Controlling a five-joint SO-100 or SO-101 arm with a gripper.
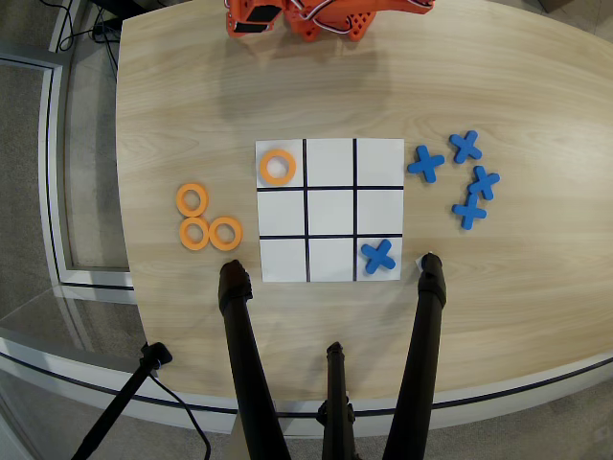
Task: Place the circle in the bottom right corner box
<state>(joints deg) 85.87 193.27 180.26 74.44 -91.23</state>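
In the overhead view an orange ring [278, 167] lies flat inside the white corner cell [297, 148] at the top left of the three-by-three board [330, 211], the corner nearest the arm's side. Three more orange rings [194, 233] lie on the table to the left of the board. A blue cross [378, 255] fills the lower right corner cell in this view. The orange arm [326, 19] is folded at the table's far edge, well away from the board. Its gripper is cut off by the frame edge, and its jaws cannot be made out.
Several blue crosses [466, 182] lie on the wooden table to the right of the board. Three black tripod legs [235, 316] rise over the table's near edge, below the board. The table's curved left edge [123, 192] drops to grey floor.
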